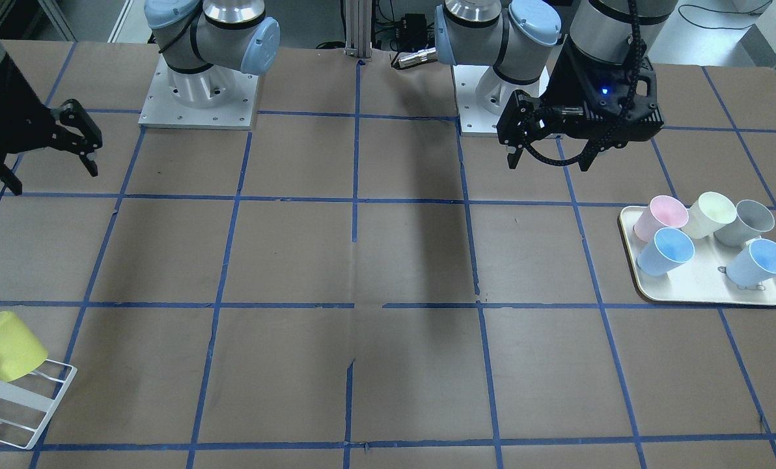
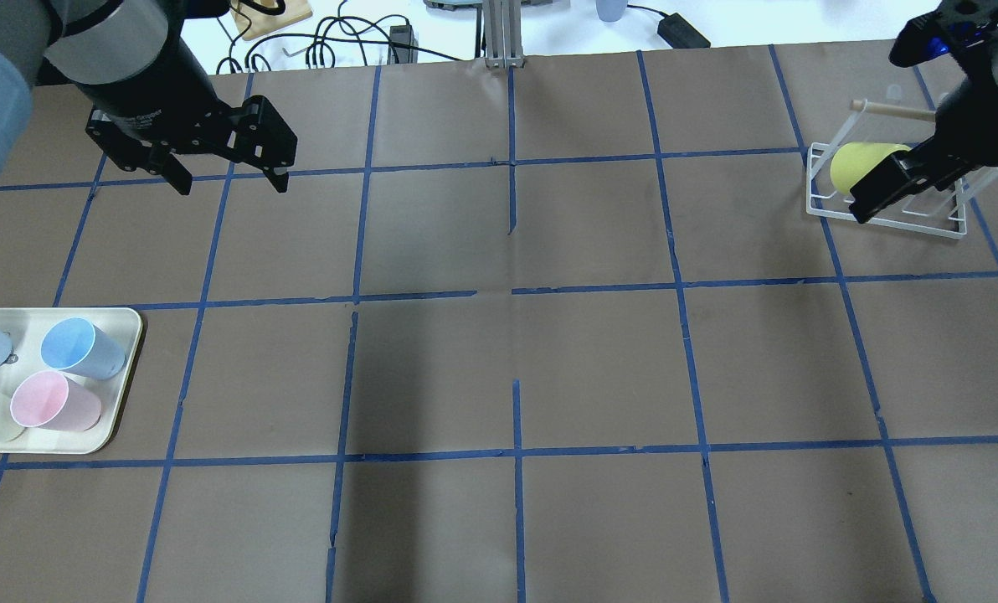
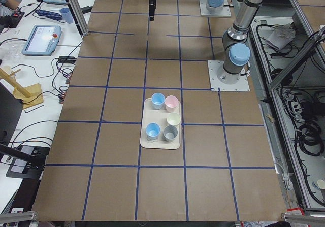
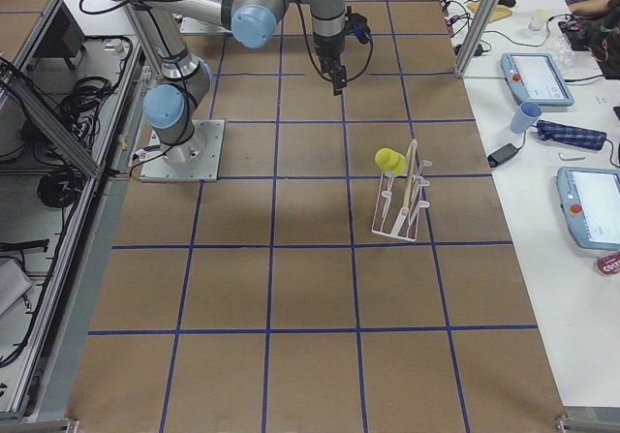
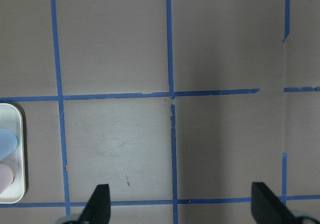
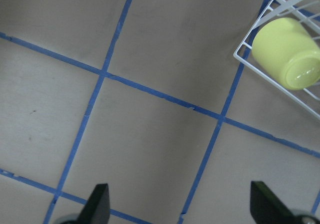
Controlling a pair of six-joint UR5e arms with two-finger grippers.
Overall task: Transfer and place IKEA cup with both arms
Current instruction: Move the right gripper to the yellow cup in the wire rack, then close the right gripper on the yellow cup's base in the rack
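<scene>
- We see the IKEA cup (image 1: pixel 7 345) mouth-down and tilted on a white wire rack (image 1: pixel 43 397), by the operators' edge of the table (image 1: pixel 362 260), toward its right end.
- Our right tool (image 1: pixel 55 179) hangs released and empty, jaws wide, apart from the cup.
- Our left tool (image 1: pixel 547 163) hangs released and empty, near the tray (image 1: pixel 707 293) toward the left edge.

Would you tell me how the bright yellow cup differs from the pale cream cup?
The bright yellow cup is vivid lemon; the pale cream cup is washed-out. The bright yellow cup sits inverted on the wire rack, alone; the pale cream cup stands mouth-up on the crowded tray. Both are handleless and tapered.
</scene>
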